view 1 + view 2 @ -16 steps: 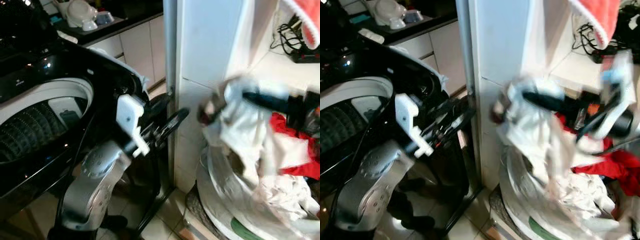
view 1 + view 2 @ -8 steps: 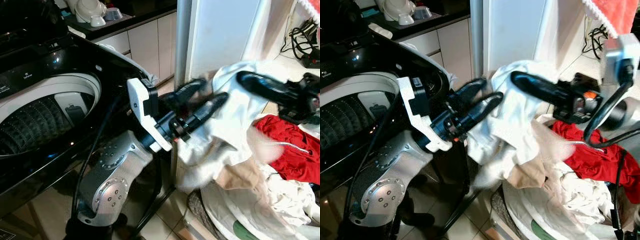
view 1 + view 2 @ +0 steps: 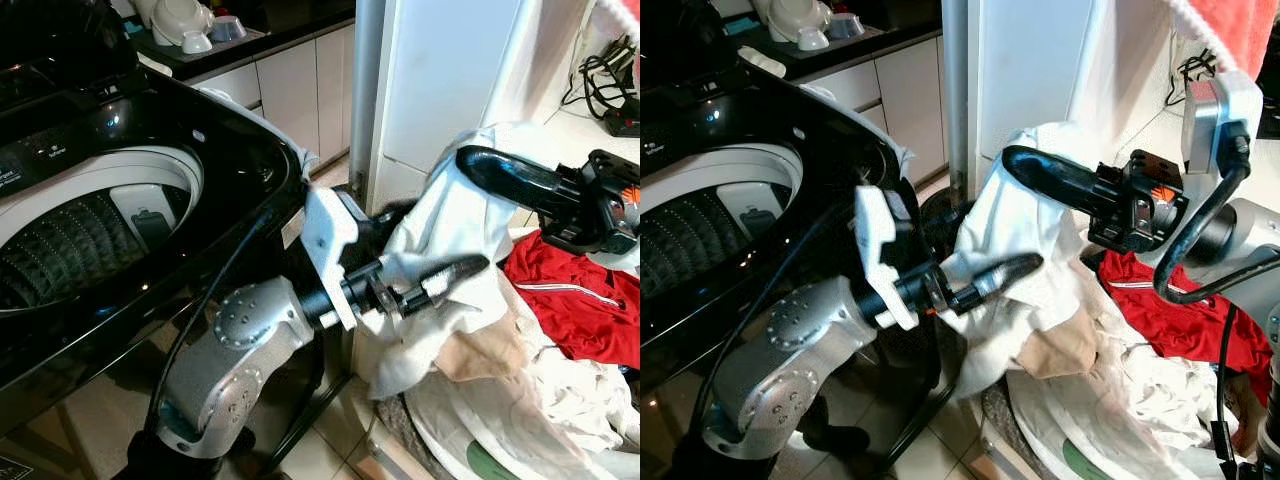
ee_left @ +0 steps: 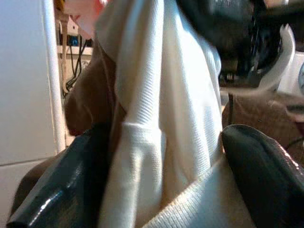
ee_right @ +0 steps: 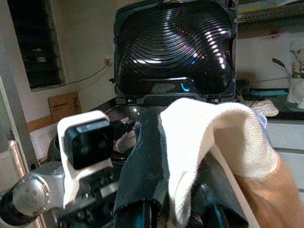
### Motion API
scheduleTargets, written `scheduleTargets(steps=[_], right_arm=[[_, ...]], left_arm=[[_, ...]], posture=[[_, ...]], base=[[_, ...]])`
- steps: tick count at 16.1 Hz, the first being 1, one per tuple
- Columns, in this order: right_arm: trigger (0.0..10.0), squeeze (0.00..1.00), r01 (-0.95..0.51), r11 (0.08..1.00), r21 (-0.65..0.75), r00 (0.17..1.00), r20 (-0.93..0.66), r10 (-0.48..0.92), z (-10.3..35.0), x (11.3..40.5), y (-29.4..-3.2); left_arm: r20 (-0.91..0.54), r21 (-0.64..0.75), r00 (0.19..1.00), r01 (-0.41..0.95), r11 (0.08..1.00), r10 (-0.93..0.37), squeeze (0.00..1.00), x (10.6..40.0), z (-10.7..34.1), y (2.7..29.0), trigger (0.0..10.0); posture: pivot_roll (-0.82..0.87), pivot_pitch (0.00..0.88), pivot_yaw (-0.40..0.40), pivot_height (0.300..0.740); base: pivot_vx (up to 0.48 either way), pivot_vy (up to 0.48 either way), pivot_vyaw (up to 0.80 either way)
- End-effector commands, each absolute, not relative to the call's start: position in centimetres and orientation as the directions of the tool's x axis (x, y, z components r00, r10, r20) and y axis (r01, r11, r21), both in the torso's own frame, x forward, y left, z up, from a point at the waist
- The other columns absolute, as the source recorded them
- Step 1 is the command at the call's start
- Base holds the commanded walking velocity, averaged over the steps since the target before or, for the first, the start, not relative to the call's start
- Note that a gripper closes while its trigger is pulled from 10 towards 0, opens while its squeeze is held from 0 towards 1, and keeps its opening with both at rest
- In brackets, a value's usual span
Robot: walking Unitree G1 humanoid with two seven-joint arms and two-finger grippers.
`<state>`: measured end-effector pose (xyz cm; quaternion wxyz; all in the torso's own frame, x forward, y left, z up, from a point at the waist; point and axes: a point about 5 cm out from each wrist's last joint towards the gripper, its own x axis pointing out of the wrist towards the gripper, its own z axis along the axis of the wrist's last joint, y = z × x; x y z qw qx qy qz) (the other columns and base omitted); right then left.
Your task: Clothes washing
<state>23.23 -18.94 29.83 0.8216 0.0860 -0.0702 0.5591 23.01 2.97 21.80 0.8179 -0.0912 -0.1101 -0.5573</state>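
A white garment (image 3: 452,215) with a tan part hangs over the laundry basket (image 3: 447,425) at the right. My right gripper (image 3: 476,164) holds it up from above, shut on its top fold, and the cloth drapes over the black finger (image 5: 142,161). My left gripper (image 3: 455,255) reaches across from the washing machine side. Its fingers stand apart on either side of the hanging cloth: one finger (image 3: 445,272) lies in front and the other is behind the fabric. The left wrist view has the ribbed white cloth (image 4: 161,123) between both fingers. The washer drum (image 3: 70,250) lies open at the left.
The black top-loading washing machine (image 3: 130,120) has its lid (image 5: 173,47) raised. A red garment (image 3: 580,300) and more white clothes (image 3: 590,400) lie in the basket. A white wall corner and metal post (image 3: 366,90) stand behind, with a counter with dishes (image 3: 185,25) beyond.
My left gripper has pushed forward to the garment, and its fingers now straddle the cloth. My right gripper has stayed up, holding the garment. The camera shifted at first, then held still.
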Motion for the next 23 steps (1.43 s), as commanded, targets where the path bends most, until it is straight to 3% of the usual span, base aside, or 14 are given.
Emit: scheduleTargets(steps=[1,2,3,6,9,23], right_arm=[[0.0,0.0,-0.942,0.333,0.036,0.333,0.227,0.915,30.5,22.8,-18.4],[0.0,0.0,-0.942,0.333,0.038,0.333,0.226,0.915,30.4,22.8,-18.3],[0.0,0.0,-0.942,0.333,0.041,0.333,0.226,0.915,30.4,22.8,-18.2],[0.0,0.0,-0.94,0.338,0.055,0.341,0.22,0.914,29.9,22.8,-18.0],[0.0,0.0,-0.938,0.341,0.061,0.346,0.223,0.911,29.8,22.7,-17.8],[0.0,0.0,-0.934,0.352,0.062,0.357,0.222,0.908,29.7,22.7,-17.4]], left_arm=[[0.238,-0.047,0.372,0.927,0.372,-0.897,0.0,23.3,21.2,2.8,10.0],[0.233,-0.087,0.415,0.91,0.406,-0.88,0.0,23.7,21.0,3.0,1.1],[0.223,-0.084,0.454,0.891,0.447,-0.862,0.0,24.2,21.0,3.3,0.0],[0.214,-0.055,0.524,0.849,0.526,-0.824,0.0,24.8,21.0,4.2,0.0],[0.214,-0.004,0.533,0.838,0.545,-0.819,0.0,24.7,20.8,4.5,0.0],[0.208,0.024,0.519,0.845,0.535,-0.829,0.0,24.5,20.4,4.9,0.0]], posture=[[-0.11,0.0,0.076,0.74],[-0.11,0.0,0.076,0.74],[-0.11,0.0,0.076,0.74],[-0.1,0.0,0.079,0.74],[-0.1,0.0,0.083,0.74],[-0.09,0.0,0.09,0.74]], base=[[0.0,0.0,0.0],[0.0,0.0,0.0],[0.0,0.0,0.0],[0.0,0.0,0.0],[0.0,0.0,0.0],[0.0,0.0,0.0]])
